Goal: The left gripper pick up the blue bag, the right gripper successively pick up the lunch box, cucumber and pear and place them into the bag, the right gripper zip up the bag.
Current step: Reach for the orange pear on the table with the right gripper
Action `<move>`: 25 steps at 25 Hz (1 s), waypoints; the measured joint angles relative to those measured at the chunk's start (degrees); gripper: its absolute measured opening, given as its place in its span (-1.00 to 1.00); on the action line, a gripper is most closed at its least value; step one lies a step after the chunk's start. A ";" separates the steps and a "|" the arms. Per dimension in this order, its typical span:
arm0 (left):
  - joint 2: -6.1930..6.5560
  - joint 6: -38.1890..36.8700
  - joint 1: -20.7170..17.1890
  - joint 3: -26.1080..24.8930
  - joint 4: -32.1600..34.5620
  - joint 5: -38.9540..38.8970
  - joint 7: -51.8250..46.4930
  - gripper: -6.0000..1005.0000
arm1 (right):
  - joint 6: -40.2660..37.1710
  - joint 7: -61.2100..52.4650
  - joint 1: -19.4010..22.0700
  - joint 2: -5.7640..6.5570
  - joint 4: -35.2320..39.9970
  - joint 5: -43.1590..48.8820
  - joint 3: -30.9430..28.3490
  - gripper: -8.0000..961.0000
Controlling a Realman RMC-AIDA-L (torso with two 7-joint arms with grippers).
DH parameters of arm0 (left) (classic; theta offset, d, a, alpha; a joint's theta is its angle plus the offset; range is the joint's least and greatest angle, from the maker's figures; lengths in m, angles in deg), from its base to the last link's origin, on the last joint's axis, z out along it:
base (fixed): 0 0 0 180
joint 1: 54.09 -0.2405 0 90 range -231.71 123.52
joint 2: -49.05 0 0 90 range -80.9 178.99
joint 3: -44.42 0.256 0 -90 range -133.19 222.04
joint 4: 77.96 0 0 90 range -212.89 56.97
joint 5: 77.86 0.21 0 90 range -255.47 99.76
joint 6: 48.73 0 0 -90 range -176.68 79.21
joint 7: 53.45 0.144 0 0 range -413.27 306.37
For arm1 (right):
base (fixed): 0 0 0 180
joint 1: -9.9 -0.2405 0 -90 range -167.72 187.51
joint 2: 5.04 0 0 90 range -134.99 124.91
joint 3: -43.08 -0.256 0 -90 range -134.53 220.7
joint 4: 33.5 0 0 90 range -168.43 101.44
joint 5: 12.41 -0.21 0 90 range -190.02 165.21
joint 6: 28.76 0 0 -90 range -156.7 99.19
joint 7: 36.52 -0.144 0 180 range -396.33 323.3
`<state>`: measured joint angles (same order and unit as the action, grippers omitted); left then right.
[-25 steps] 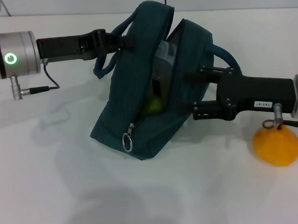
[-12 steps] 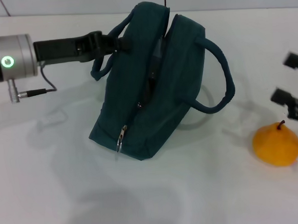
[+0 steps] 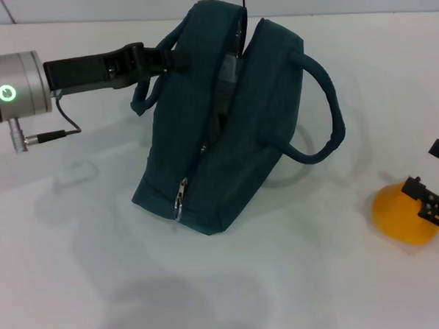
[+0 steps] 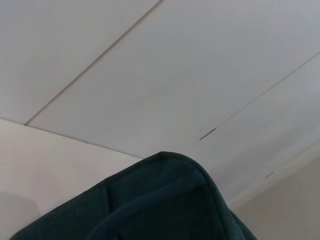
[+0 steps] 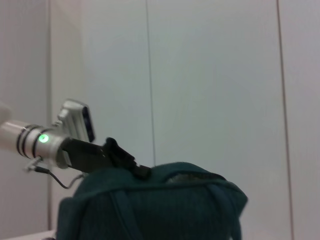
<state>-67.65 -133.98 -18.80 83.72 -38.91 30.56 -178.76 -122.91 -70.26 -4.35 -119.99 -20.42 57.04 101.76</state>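
Nearest the robot, the round orange-yellow pear (image 3: 404,214) sits on the white tabletop (image 3: 101,288), well to the right of the large teal-blue fabric bag (image 3: 225,135). The black two-fingered right gripper (image 3: 431,184) is at the pear's far right side with its jaws spread wide, one finger across the fruit and nothing gripped.

To take the pear well, the fingers should straddle its widest part before closing, since the rounded skin looks likely to slip or roll under an off-centre squeeze.

Farther back, the bag leans with its top seam parted; the lunch box shows through it, but the cucumber is not visible. The black left gripper (image 3: 171,58) pinches the bag's side fabric beside the top edge, and should hold that mouth open.
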 joint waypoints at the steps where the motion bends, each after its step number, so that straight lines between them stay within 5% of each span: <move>1: -0.01 0.00 -0.06 -0.01 -0.01 -0.02 0.05 -0.90 | 0.33 0.65 0.00 -0.01 -0.52 -0.21 -0.01 0.50; 14: -0.27 0.00 -1.05 -0.01 -0.04 -0.06 0.35 -0.90 | 2.40 4.65 -0.86 -0.23 -4.26 -0.73 0.12 0.45; 25: -0.28 -0.32 -1.36 0.11 -0.04 -0.06 0.42 -0.90 | 2.40 4.55 -1.92 -0.27 -6.24 -0.73 0.20 0.07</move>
<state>-67.94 -134.31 -20.16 83.83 -38.94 30.50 -178.34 -120.51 -65.72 -6.27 -120.27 -26.66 56.32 101.96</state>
